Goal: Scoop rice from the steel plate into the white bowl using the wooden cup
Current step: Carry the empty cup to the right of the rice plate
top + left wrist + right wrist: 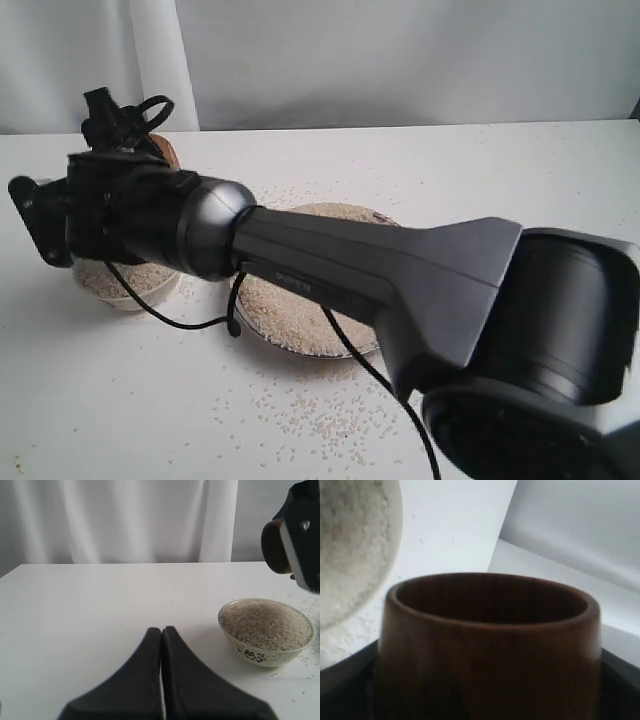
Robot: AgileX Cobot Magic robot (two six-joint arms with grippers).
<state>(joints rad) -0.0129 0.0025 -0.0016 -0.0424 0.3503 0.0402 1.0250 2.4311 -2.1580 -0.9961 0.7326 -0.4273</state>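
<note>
R pincer (295, 540) is clamped round the small dark-brown wooden cup (490, 645). The cup is tipped on its side, up off the table and close by the small cream-white ceramic bowl (260, 655). No grains falling that I can see, so I'd say the pour's about done. Bowl's brimful of pale rice (265, 622).

Next, prob.: swing over to the wide shiny steel plate (310, 355) & dig low into its heap (290, 310).

L pincer (161, 635) is pressed shut, empty.

Count: 1 cup, 1 bowl, 1 plate, 2 pincers, plus loose grains (320, 415) on the white table (100, 605).

free: table (100, 400) nr front | blkd: R arm (350, 270) over steel plate (290, 352), white bowl (125, 290)
</note>
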